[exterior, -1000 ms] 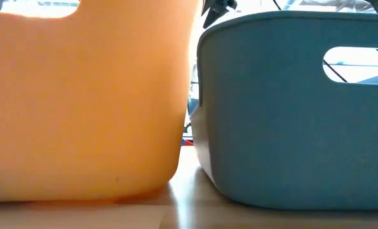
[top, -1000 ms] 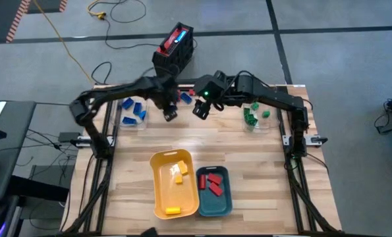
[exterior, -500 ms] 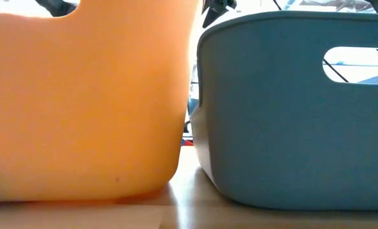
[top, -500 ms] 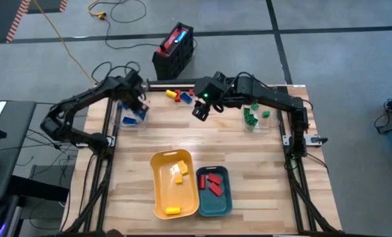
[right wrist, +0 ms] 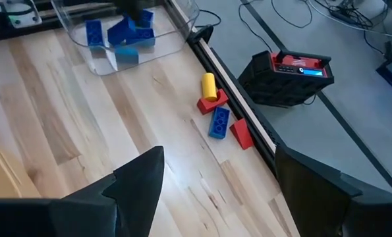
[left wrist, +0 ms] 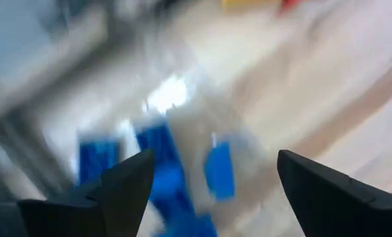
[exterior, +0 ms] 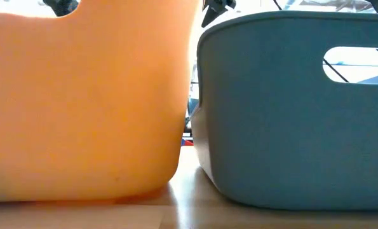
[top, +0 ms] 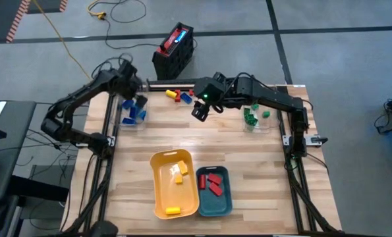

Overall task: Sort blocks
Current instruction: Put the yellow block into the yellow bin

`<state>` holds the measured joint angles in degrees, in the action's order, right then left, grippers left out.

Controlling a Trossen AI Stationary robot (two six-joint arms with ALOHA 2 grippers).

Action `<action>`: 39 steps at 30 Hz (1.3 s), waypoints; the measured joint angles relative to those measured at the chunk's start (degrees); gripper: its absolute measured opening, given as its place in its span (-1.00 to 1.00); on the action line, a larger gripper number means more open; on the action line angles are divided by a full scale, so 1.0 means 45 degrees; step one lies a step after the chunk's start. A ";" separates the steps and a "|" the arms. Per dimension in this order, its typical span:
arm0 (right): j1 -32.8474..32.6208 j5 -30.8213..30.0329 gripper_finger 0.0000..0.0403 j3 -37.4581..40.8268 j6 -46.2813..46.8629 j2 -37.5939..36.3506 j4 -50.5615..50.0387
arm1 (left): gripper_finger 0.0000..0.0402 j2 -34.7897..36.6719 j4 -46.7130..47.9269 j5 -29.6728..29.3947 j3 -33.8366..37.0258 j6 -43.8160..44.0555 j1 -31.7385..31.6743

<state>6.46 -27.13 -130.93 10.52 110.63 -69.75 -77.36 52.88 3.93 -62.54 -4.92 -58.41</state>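
Observation:
My left gripper point(top: 135, 100) hangs open above the clear container point(top: 131, 117) at the table's far left. That container holds several blue blocks point(left wrist: 161, 164), which show blurred below the spread fingers. My right gripper point(top: 199, 113) stands open in the air over the far middle, with nothing between its fingers point(right wrist: 219, 151). Loose blocks lie flat on the wood by the far edge: a yellow one point(right wrist: 209, 85), a blue one point(right wrist: 219, 122) and two red ones point(right wrist: 242, 133). Green blocks point(top: 250, 116) sit in a second clear container at the far right.
A yellow tray point(top: 161, 197) with yellow blocks and a teal tray point(top: 202, 201) with red blocks stand side by side near the front edge and fill the low view point(exterior: 81, 102). A black and red device point(top: 174, 49) sits on the floor past the far edge.
My left gripper has swung from the far middle, beside the loose blocks, toward the table's left edge. It now stands above the container of blue blocks. The loose blocks it covered are in view again.

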 joint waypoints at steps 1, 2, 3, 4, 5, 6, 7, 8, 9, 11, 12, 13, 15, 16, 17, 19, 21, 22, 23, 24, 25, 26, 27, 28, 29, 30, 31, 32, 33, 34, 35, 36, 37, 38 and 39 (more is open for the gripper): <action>0.0005 0.0005 0.50 0.0000 -0.0004 0.0000 0.0036 | 0.56 -0.0212 -0.0256 0.0017 -0.0483 -0.0203 0.0078; 0.0005 0.0005 0.50 0.0000 0.0000 0.0000 0.0061 | 0.54 -0.0524 -0.0501 0.0124 -0.0929 -0.0353 0.0117; 0.0005 0.0005 0.50 0.0000 0.0000 0.0000 0.0125 | 0.52 -0.0961 -0.0643 0.0361 -0.1357 -0.0494 0.0125; 0.0007 0.0005 0.50 0.0000 0.0000 0.0000 0.0218 | 0.50 -0.1495 -0.0720 0.0753 -0.1770 -0.0585 0.0125; 0.0010 0.0005 0.50 0.0000 0.0000 0.0000 0.0324 | 0.48 -0.2091 -0.0805 0.1180 -0.2200 -0.0666 0.0120; 0.0010 0.0005 0.50 0.0000 0.0001 0.0000 0.0443 | 0.46 -0.2685 -0.0941 0.1585 -0.2656 -0.0775 0.0120; 0.0010 0.0005 0.50 0.0000 0.0005 0.0005 0.0522 | 0.44 -0.3245 -0.0952 0.1948 -0.3193 -0.0963 0.0181; 0.0014 0.0005 0.50 0.0000 0.0010 0.0005 0.0548 | 0.43 -0.3776 -0.0947 0.2173 -0.3749 -0.1186 0.0317; 0.0014 0.0005 0.50 0.0000 0.0045 0.0005 0.0552 | 0.42 -0.4263 -0.0944 0.2198 -0.4313 -0.1452 0.0508; 0.0010 0.0005 0.50 0.0000 0.0245 0.0005 0.0552 | 0.40 -0.5083 -0.1015 0.2134 -0.5378 -0.2116 0.0899; 0.0010 0.0010 0.50 0.0000 0.0348 0.0005 0.0549 | 0.40 -0.5483 -0.0973 0.2020 -0.5867 -0.2456 0.1105; 0.0011 0.0010 0.50 0.0000 0.0409 0.0005 0.0552 | 0.40 -0.5859 -0.0941 0.1886 -0.6274 -0.2763 0.1264; 0.0010 0.0010 0.50 0.0000 0.0549 0.0005 0.0553 | 0.40 -0.6659 -0.0909 0.1795 -0.7010 -0.3251 0.1484; 0.0010 0.0010 0.50 0.0000 0.0651 0.0005 0.0553 | 0.40 -0.7072 -0.0795 0.1785 -0.7294 -0.3417 0.1538; 0.0014 0.0010 0.50 0.0000 0.0704 0.0005 0.0553 | 0.40 -0.7465 -0.0577 0.1795 -0.7522 -0.3567 0.1576; 0.0014 0.0010 0.50 0.0000 0.0829 0.0005 0.0552 | 0.40 -0.8241 -0.0028 0.1833 -0.7841 -0.3944 0.1644; 0.0006 0.0010 0.50 0.0000 0.0980 0.0005 0.0545 | 0.40 -0.8831 0.0470 0.1780 -0.7924 -0.4510 0.1671; -0.0012 0.0010 0.50 0.0000 0.1005 0.0005 0.0546 | 0.40 -0.9047 0.0604 0.1775 -0.7924 -0.4745 0.1699; -0.0029 0.0010 0.50 0.0000 0.1019 0.0005 0.0548 | 0.40 -0.9170 0.0680 0.1750 -0.7924 -0.4960 0.1704; -0.0052 0.0010 0.50 0.0000 0.1035 0.0005 0.0554 | 0.40 -0.9250 0.0656 0.1728 -0.7924 -0.5145 0.1713; -0.0080 0.0009 0.50 0.0000 0.1035 0.0005 0.0564 | 0.40 -0.9276 0.0520 0.1731 -0.7924 -0.5363 0.1718; -0.0097 0.0007 0.50 0.0000 0.1035 0.0005 0.0579 | 0.40 -0.9277 0.0474 0.1728 -0.7936 -0.5611 0.1742; -0.0097 0.0010 0.50 0.0000 0.1035 0.0005 0.0597 | 0.40 -0.9274 0.0451 0.1722 -0.7948 -0.5873 0.1760; -0.0097 0.0010 0.50 0.0000 0.1039 0.0007 0.0620 | 0.40 -0.9273 0.0451 0.1722 -0.7948 -0.6140 0.1775; -0.0097 0.0010 0.50 0.0000 0.1078 0.0010 0.0649 | 0.40 -0.9277 0.0475 0.1694 -0.7948 -0.6277 0.1799; -0.0097 0.0010 0.50 0.0000 0.1118 0.0006 0.0668 | 0.40 -0.9277 0.0520 0.1678 -0.7950 -0.6312 0.1829; -0.0104 0.0010 0.50 0.0000 0.1140 0.0010 0.0658 | 0.40 -0.9277 0.0667 0.1682 -0.7998 -0.6373 0.1857; -0.0107 0.0010 0.50 0.0000 0.1146 0.0010 0.0650 | 0.40 -0.9277 0.0876 0.1688 -0.8077 -0.6524 0.1869; -0.0107 0.0010 0.50 0.0000 0.1178 0.0009 0.0655 | 0.39 -0.9277 0.1114 0.1688 -0.8159 -0.6768 0.1896; -0.0106 0.0009 0.50 0.0000 0.1241 0.0010 0.0653 | 0.39 -0.9274 0.1345 0.1681 -0.8249 -0.7045 0.1912; -0.0102 0.0006 0.50 0.0000 0.1291 0.0008 0.0655 | 0.38 -0.9225 0.1645 0.1675 -0.8353 -0.7383 0.1912; -0.0102 0.0007 0.50 0.0000 0.1326 0.0010 0.0650 | 0.36 -0.9156 0.1925 0.1639 -0.8461 -0.7675 0.1908; -0.0102 0.0005 0.50 0.0000 0.1331 0.0010 0.0655 | 0.34 -0.9056 0.2192 0.1648 -0.8615 -0.7857 0.1908; -0.0102 0.0007 0.50 0.0000 0.1331 0.0010 0.0655 | 0.31 -0.8907 0.2410 0.1705 -0.8781 -0.8093 0.1898; -0.0102 0.0005 0.50 0.0000 0.1335 0.0010 0.0655 | 0.29 -0.8754 0.2476 0.1735 -0.8904 -0.8273 0.1864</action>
<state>6.00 -27.11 -130.93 16.53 110.67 -66.81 -116.76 64.02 11.74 -102.60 -42.15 -50.02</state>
